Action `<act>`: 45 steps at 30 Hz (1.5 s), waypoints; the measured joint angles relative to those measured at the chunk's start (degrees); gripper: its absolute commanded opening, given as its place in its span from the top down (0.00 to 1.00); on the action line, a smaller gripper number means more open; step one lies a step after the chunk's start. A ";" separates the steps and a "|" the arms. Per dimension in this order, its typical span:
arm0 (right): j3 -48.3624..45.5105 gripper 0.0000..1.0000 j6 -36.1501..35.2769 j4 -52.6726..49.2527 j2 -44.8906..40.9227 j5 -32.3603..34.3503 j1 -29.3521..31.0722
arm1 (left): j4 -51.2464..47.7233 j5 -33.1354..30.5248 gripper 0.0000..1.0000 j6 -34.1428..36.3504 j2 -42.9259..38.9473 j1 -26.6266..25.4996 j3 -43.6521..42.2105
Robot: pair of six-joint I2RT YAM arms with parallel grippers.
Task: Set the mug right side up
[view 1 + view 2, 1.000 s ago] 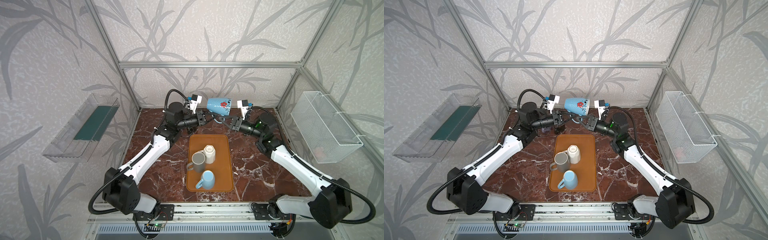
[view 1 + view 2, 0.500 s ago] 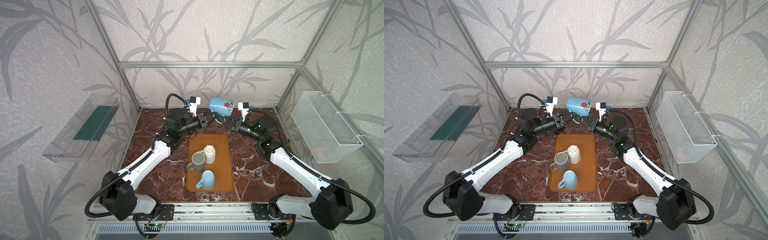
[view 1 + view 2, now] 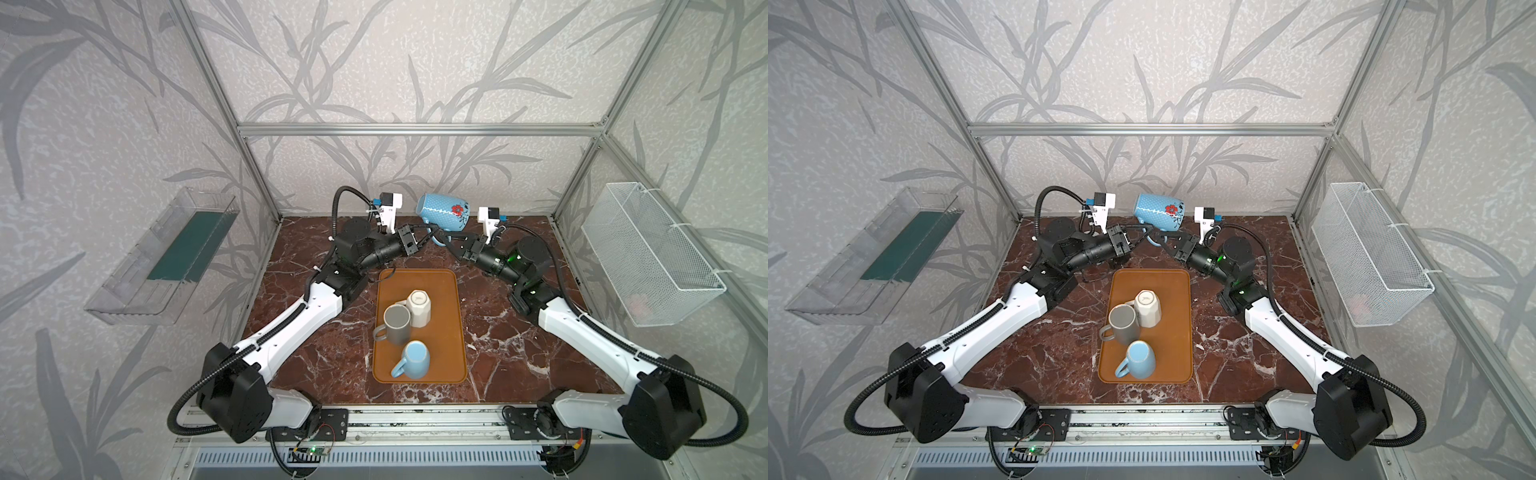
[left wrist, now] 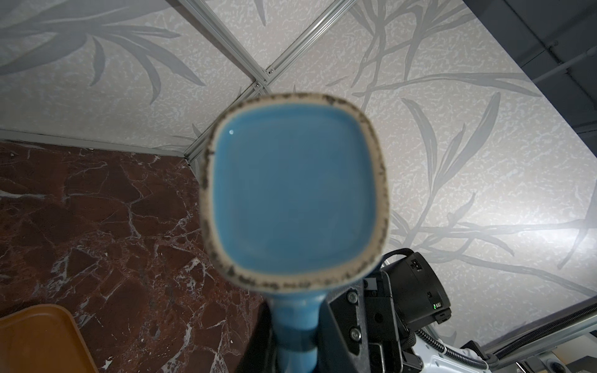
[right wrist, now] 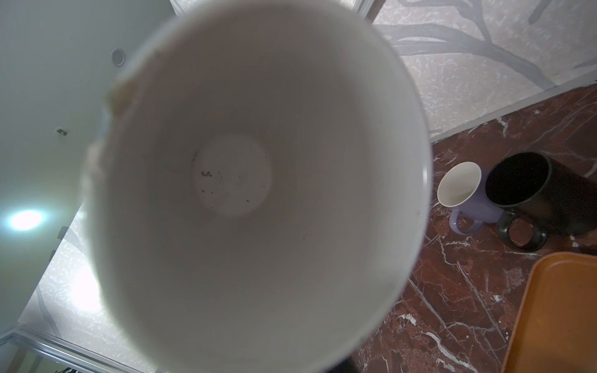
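The blue flowered mug [image 3: 442, 212] [image 3: 1158, 212] hangs on its side in the air above the back of the table, between both arms. In the left wrist view its square blue base [image 4: 294, 193] faces the camera. My left gripper [image 3: 430, 232] [image 4: 295, 348] is shut on its handle. My right gripper [image 3: 444, 239] [image 3: 1160, 237] reaches in from the other side, fingertips close together at the mug's underside by the handle. In the right wrist view the mug's white inside [image 5: 252, 193] fills the frame and hides the jaws.
An orange tray [image 3: 453, 332] in the middle of the table holds a grey mug [image 3: 397, 324], a cream mug [image 3: 419, 308] and a light blue mug [image 3: 415, 360]. A lilac mug [image 5: 465, 193] and a black mug [image 5: 529, 187] stand near the back wall. A wire basket [image 3: 648, 257] hangs on the right wall.
The mug has shifted slightly right and tipped a little. The left arm's wrist has turned a little while both grippers stayed at the mug.
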 measured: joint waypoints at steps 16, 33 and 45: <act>-1.20 1.00 2.38 6.36 1.01 -0.28 0.02 | 1.60 -0.31 1.00 -0.48 0.00 -0.22 0.07; -2.34 1.00 -0.42 1.09 -1.70 0.02 0.02 | -6.71 -0.52 0.66 5.46 0.26 -0.11 0.15; -5.66 1.00 -2.38 -1.92 -1.92 0.94 -0.11 | -14.19 0.52 0.66 8.37 1.73 0.76 0.15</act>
